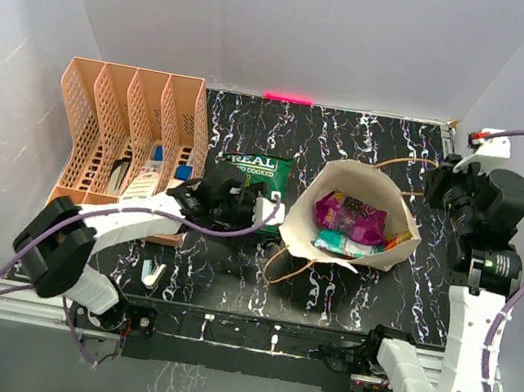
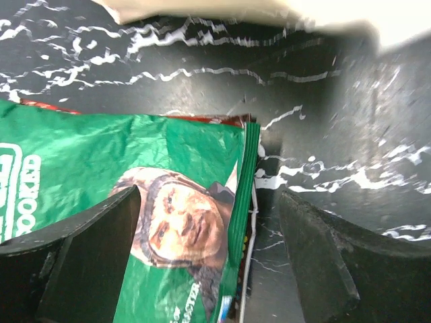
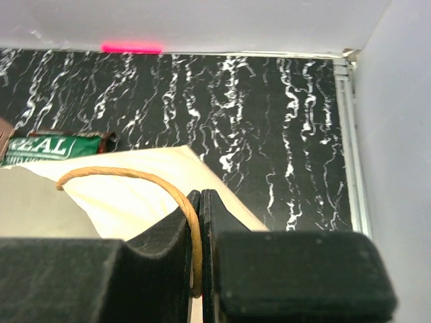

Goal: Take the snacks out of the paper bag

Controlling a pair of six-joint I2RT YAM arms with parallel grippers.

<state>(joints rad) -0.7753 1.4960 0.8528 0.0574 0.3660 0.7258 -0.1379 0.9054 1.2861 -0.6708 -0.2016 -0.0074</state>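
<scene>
Top external: file rack [image 1: 113, 119] beside green crisp bag [image 1: 259, 167].

Black marbled table [image 1: 373, 145], apparently white walls [image 1: 273, 15]

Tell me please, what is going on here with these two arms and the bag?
Two robot arms are emptying a paper bag of snacks. The right pincer is shut on the bag's cord handle. The left pincer stands open over the green crisp bag, which lies on the table beside the paper bag. A purple packet and others lie inside it.
</scene>
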